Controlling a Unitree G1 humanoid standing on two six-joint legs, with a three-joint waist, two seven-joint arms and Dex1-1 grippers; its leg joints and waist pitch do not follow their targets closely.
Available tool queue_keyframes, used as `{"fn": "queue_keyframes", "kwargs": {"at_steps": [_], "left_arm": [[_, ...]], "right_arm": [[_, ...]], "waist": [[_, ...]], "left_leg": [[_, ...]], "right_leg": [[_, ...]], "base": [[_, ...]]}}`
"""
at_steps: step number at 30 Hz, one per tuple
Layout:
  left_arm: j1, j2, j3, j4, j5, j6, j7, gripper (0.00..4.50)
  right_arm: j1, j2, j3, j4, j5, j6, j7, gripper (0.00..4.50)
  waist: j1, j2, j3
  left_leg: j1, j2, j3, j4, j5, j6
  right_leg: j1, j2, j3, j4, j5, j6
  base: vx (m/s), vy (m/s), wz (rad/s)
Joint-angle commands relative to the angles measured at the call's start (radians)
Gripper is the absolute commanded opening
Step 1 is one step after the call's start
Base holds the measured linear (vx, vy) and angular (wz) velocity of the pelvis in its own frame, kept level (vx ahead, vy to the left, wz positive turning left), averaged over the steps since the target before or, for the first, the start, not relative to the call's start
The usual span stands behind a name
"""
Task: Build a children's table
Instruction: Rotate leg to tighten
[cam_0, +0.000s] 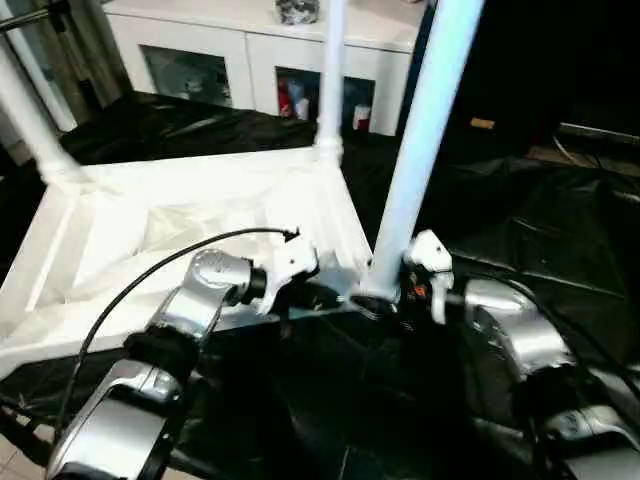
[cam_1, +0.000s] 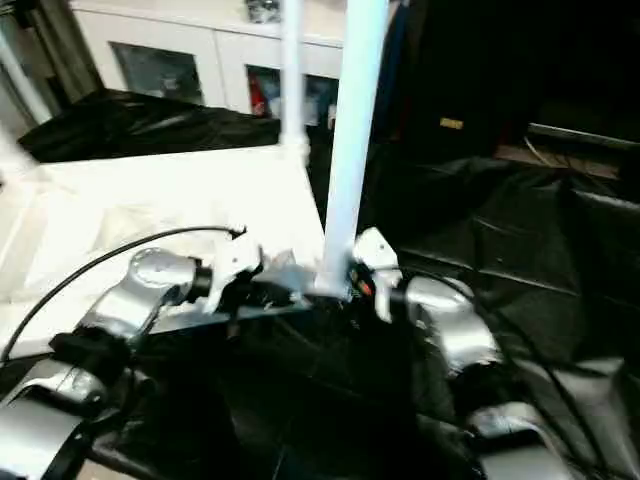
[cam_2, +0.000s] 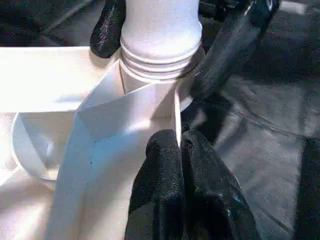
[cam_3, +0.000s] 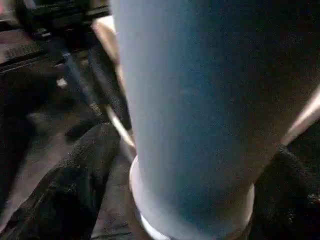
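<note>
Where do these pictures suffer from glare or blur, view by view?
Left eye view: the tabletop is glared to flat white, its ribs barely readable. Right eye view: the same glare. Left wrist view: the leg and its socket are sharp. Right wrist view: the leg, very close, looks soft and bluish.

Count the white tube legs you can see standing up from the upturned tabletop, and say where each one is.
3: near leg at the corner by the robot; far leg at the corner by the cabinet; third leg at the far left corner. A fourth may lie outside the view.
</note>
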Motion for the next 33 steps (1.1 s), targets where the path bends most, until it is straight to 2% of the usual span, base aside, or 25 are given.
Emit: {"fn": "queue_keyframes", "kwargs": {"at_steps": [1, 5, 7, 10, 11, 16, 20, 22, 23, 25, 28, 30, 33], "left_arm": [[0.005, 0.000, -0.011, -0.027, -0.028, -0.014, -0.043, 0.00], [0.014, 0.017, -0.014, -0.037, -0.030, -0.009, -0.073, 0.00], [0.019, 0.023, -0.016, -0.047, -0.034, -0.004, -0.092, 0.00], [0.022, 0.025, -0.018, -0.052, -0.038, -0.002, -0.096, 0.00], [0.023, 0.025, -0.019, -0.053, -0.039, -0.002, -0.096, 0.00], [0.017, 0.009, -0.012, -0.042, -0.028, 0.001, -0.055, 0.00], [-0.004, -0.024, 0.001, -0.015, -0.018, 0.009, 0.018, 0.00], [-0.036, -0.063, 0.011, 0.023, 0.000, 0.024, 0.112, 0.00], [-0.046, -0.074, 0.013, 0.033, 0.005, 0.027, 0.138, 0.00], [-0.066, -0.098, 0.018, 0.053, 0.014, 0.035, 0.191, 0.00], [-0.104, -0.157, 0.033, 0.089, 0.027, 0.060, 0.324, 0.00], [-0.113, -0.173, 0.038, 0.098, 0.030, 0.067, 0.360, 0.00], [-0.122, -0.209, 0.041, 0.107, 0.033, 0.070, 0.405, 0.00]], "right_arm": [[0.014, -0.015, 0.017, -0.022, 0.001, 0.031, 0.041, 3.72], [0.020, -0.030, 0.019, -0.040, 0.013, 0.059, 0.071, 3.55], [0.022, -0.033, 0.023, -0.049, 0.020, 0.073, 0.080, 3.12], [0.026, -0.033, 0.025, -0.061, 0.025, 0.084, 0.084, 3.04], [0.027, -0.033, 0.026, -0.064, 0.026, 0.087, 0.085, 2.84], [0.043, -0.013, 0.026, -0.084, 0.031, 0.111, 0.072, 2.68], [0.033, 0.040, -0.001, -0.030, -0.001, 0.092, -0.069, 2.67], [0.010, 0.098, -0.027, 0.037, -0.033, 0.086, -0.229, 2.67], [0.003, 0.114, -0.036, 0.053, -0.039, 0.096, -0.274, 2.67], [-0.013, 0.149, -0.058, 0.087, -0.048, 0.101, -0.369, 2.66], [-0.047, 0.225, -0.100, 0.150, -0.052, 0.093, -0.547, 2.66], [-0.057, 0.246, -0.113, 0.166, -0.050, 0.093, -0.593, 2.66], [-0.077, 0.289, -0.096, 0.198, -0.081, 0.040, -0.651, 2.66]], "waist": [[0.003, -0.005, -0.062], [0.004, -0.005, -0.062], [0.004, -0.005, -0.062], [0.004, -0.006, -0.063], [0.004, -0.005, -0.063], [0.006, -0.008, -0.062], [-0.001, -0.009, -0.060], [-0.007, -0.008, -0.055], [-0.010, -0.010, -0.056], [-0.014, -0.008, -0.055], [-0.020, -0.003, -0.058], [-0.022, -0.005, -0.060], [-0.022, -0.006, -0.065]], "left_leg": [[0.004, 0.049, -0.016, -0.063, -0.125, 0.097], [0.005, 0.049, -0.017, -0.063, -0.126, 0.085], [0.004, 0.048, -0.017, -0.063, -0.124, 0.085], [0.004, 0.048, -0.017, -0.063, -0.116, 0.084], [0.004, 0.048, -0.017, -0.062, -0.116, 0.084], [0.004, 0.047, -0.017, -0.063, -0.120, 0.080], [0.005, 0.045, -0.018, -0.065, -0.136, 0.063], [0.009, 0.043, -0.019, -0.068, -0.167, 0.039], [0.010, 0.041, -0.021, -0.070, -0.175, 0.024], [0.010, 0.041, -0.022, -0.071, -0.174, 0.020], [0.010, 0.041, -0.022, -0.070, -0.169, 0.017], [0.009, 0.040, -0.023, -0.070, -0.151, 0.018], [0.004, 0.038, -0.020, -0.064, -0.104, 0.048]], "right_leg": [[0.055, -0.072, 0.049, -0.063, -0.077, -0.271], [0.055, -0.072, 0.050, -0.063, -0.084, -0.269], [0.056, -0.073, 0.049, -0.062, -0.083, -0.267], [0.055, -0.072, 0.049, -0.061, -0.073, -0.269], [0.054, -0.072, 0.049, -0.062, -0.074, -0.269], [0.055, -0.073, 0.049, -0.065, -0.098, -0.258], [0.051, -0.074, 0.050, -0.070, -0.142, -0.247], [0.047, -0.075, 0.052, -0.081, -0.225, -0.228], [0.049, -0.075, 0.051, -0.083, -0.260, -0.217], [0.047, -0.074, 0.052, -0.087, -0.271, -0.205], [0.047, -0.073, 0.052, -0.083, -0.230, -0.211], [0.051, -0.073, 0.052, -0.078, -0.185, -0.224], [0.057, -0.072, 0.052, -0.069, -0.086, -0.246]], "base": [[0.000, 0.000, 0.00], [0.000, 0.000, 0.00], [0.000, 0.000, 0.00], [0.000, 0.000, 0.00], [0.000, 0.000, 0.00], [0.000, 0.000, 0.00], [0.000, 0.000, 0.00], [0.000, 0.000, 0.00], [0.000, 0.000, 0.00], [0.000, 0.000, 0.00], [0.000, 0.000, 0.00], [0.000, 0.000, 0.00], [0.000, 0.000, 0.00]]}}
